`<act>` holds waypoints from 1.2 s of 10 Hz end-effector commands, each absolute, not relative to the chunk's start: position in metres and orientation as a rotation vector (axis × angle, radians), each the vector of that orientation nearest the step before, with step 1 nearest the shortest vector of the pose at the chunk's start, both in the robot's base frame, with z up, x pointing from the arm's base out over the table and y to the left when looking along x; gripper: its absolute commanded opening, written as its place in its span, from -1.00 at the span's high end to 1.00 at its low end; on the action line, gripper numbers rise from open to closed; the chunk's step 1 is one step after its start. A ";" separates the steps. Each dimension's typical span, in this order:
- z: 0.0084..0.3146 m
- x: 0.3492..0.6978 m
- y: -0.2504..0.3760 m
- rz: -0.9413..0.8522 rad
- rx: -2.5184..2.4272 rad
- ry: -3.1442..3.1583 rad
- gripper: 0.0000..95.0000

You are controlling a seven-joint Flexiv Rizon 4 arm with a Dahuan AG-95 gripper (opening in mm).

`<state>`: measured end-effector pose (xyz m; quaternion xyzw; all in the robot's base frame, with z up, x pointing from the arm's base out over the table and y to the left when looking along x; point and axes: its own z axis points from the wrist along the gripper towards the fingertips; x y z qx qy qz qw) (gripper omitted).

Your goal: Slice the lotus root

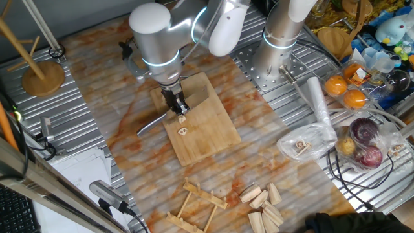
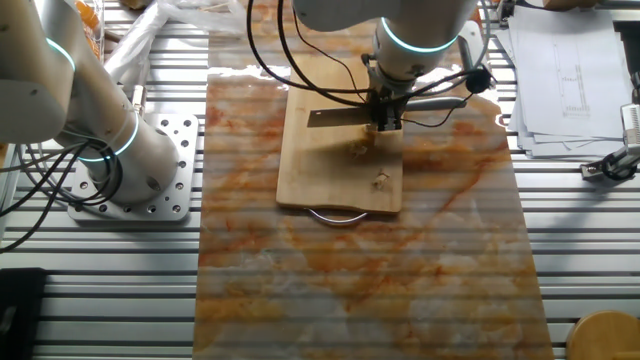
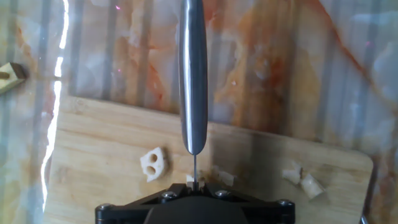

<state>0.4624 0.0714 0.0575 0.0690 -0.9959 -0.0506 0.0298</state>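
Two lotus root (image 1: 183, 131) bits — wooden board (image 1: 206, 139)

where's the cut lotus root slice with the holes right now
In one fixed view the lotus root slice lies near the middle of the wooden cutting board, just in front of the gripper holding the knife.

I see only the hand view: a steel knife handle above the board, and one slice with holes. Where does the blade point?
Observer: In the other fixed view the knife blade runs from the gripper across the wooden board, behind your camera.
Operator: Is any lotus root under it?
Observer: No. Two lotus root pieces lie on the board beside the blade, not under it.
Operator: What lies off the board?
Observer: A pile of wooden wedge blocks, well apart from it.
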 end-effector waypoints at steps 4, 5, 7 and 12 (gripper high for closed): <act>0.063 0.458 0.059 -0.119 0.312 -3.064 1.00; 0.063 0.457 0.058 -0.125 0.312 -3.065 1.00; 0.064 0.458 0.059 -0.129 0.314 -3.066 1.00; 0.057 0.461 0.050 -0.101 0.382 -3.066 1.00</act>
